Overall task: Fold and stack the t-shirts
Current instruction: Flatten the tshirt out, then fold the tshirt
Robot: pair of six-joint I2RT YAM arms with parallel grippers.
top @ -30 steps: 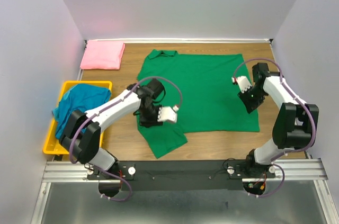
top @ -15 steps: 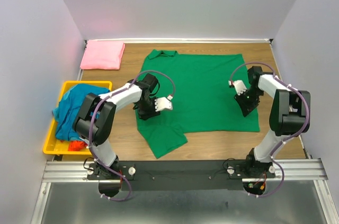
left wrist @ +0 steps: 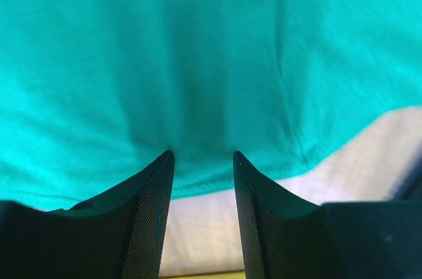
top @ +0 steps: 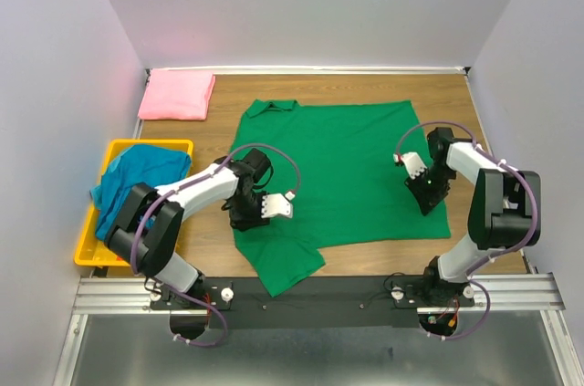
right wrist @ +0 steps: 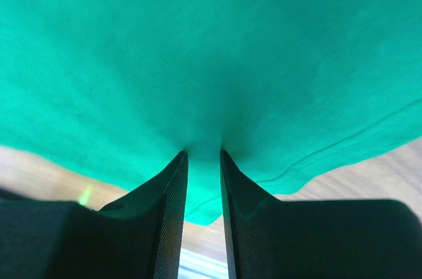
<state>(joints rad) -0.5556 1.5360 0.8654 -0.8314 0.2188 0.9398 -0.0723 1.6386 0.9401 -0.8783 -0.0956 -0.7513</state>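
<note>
The green shirt (top: 338,167) is touched by the open left gripper (left wrist: 202,155) near its left edge, and by the partly open right gripper (right wrist: 203,154) near its right hem. The shirt is spread on the wooden table (top: 365,87). A folded pink shirt (top: 176,94) is laid at the far left corner, and a blue shirt (top: 137,176) is heaped in the yellow bin (top: 89,251).

Lab test cell, white walls (top: 319,3), wooden table (top: 365,87), aluminium rail (top: 109,293)

Bright green t-shirt (top: 338,167) spread flat, pink t-shirt (top: 176,95) folded far-left, teal t-shirt (top: 137,176) crumpled left
</note>
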